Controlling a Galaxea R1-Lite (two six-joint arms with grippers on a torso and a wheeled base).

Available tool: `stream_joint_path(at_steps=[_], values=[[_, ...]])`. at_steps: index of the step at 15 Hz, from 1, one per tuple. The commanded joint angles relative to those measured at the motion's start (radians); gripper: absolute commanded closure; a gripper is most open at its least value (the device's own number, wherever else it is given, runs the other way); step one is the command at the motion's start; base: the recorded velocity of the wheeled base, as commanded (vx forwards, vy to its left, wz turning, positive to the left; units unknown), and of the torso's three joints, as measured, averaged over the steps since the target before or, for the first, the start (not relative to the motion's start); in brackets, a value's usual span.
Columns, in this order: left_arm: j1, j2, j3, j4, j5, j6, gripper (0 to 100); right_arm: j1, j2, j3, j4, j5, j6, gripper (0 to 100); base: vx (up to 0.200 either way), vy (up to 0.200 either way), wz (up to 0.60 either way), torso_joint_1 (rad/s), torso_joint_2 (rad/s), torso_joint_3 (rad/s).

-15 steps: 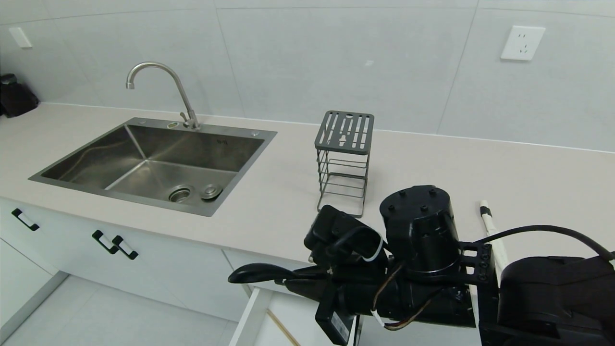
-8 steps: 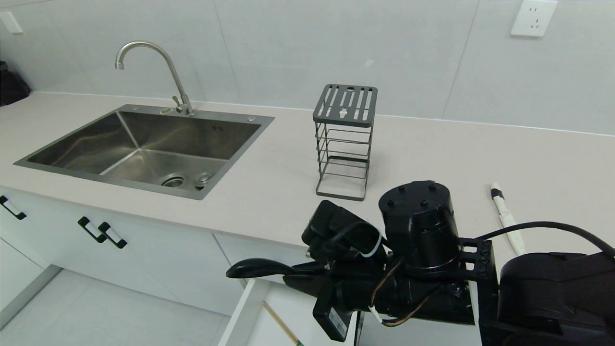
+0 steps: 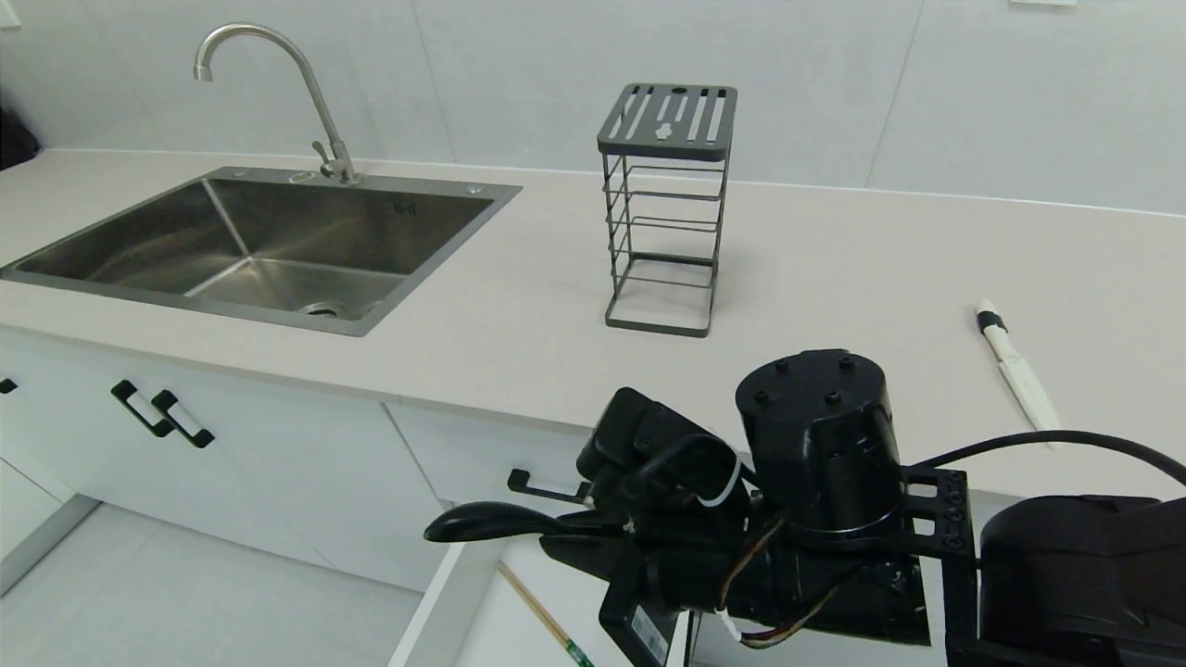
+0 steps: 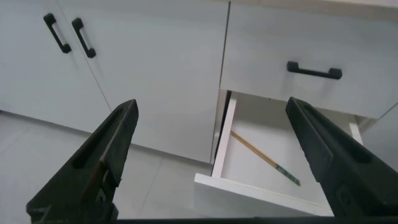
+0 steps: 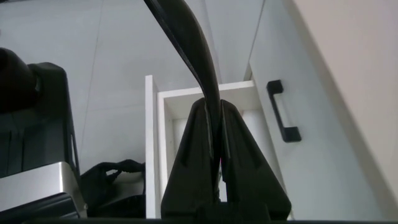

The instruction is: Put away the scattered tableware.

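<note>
My right gripper (image 3: pixel 582 528) is shut on the handle of a black spoon (image 3: pixel 477 523), held level above an open white drawer (image 3: pixel 434 602). The right wrist view shows the fingers (image 5: pixel 205 134) clamped on the spoon (image 5: pixel 183 43) over that drawer (image 5: pixel 155 118). A pair of chopsticks lies inside the drawer. A white utensil with a black band (image 3: pixel 1015 371) lies on the counter at the right. My left gripper (image 4: pixel 210 109) stands open, facing the drawer (image 4: pixel 217 158) and the chopsticks (image 4: pixel 264 158).
A grey wire rack (image 3: pixel 667 213) stands mid-counter, with a steel sink (image 3: pixel 232 250) and tap (image 3: pixel 306 93) to its left. A closed drawer front with a black handle (image 4: pixel 314 70) sits above the open one. Cabinet doors with black handles (image 3: pixel 157 417) are at the left.
The head camera has shifted, so the counter things sit higher in the picture and more of the drawer shows. The right gripper still holds the spoon in about the same spot.
</note>
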Motion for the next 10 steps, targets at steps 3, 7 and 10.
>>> stream_joint_path(at_steps=[3,7,10], values=[[-0.001,0.0,0.0,0.001,0.0,0.0,0,0.005,-0.025,-0.001,0.007,-0.002,-0.001,100,0.0,0.0,0.0,-0.256,0.5,0.235],[0.001,0.0,0.0,0.001,0.0,0.0,0,0.025,-0.086,0.069,0.004,-0.049,-0.002,100,0.0,0.0,0.0,-0.254,0.48,0.227],[-0.001,0.0,0.0,0.001,0.0,0.0,0,0.037,-0.12,0.089,-0.005,-0.072,-0.002,100,0.0,0.0,0.0,-0.251,0.45,0.202]])
